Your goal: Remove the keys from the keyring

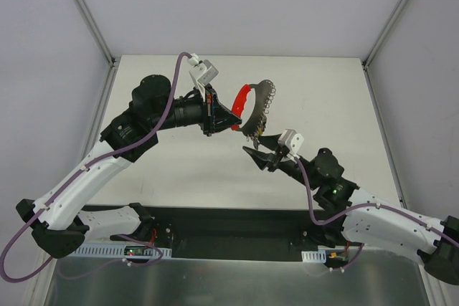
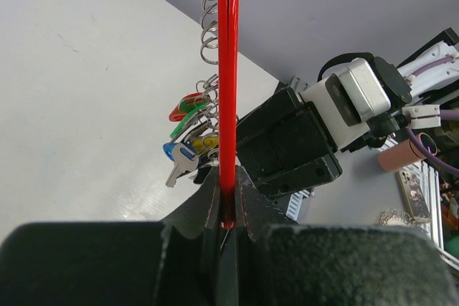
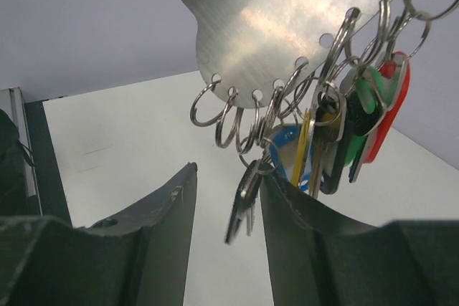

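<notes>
Holding a steel plate [image 3: 287,19] by its red handle [image 2: 228,69], my left gripper [image 2: 228,209] is clamped shut. The keys [image 3: 337,127] hang from the keyring [image 3: 229,116], a row of wire loops through the plate's edge. My right gripper [image 3: 226,206] sits open just beneath, with one silver key [image 3: 242,206] dangling between its fingers. I judge it best to close on that key alone, then work it slowly around its loop.

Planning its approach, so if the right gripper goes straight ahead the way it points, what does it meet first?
Probably the keys, hanging just beyond the open fingers of the right gripper; depth is unclear.
</notes>
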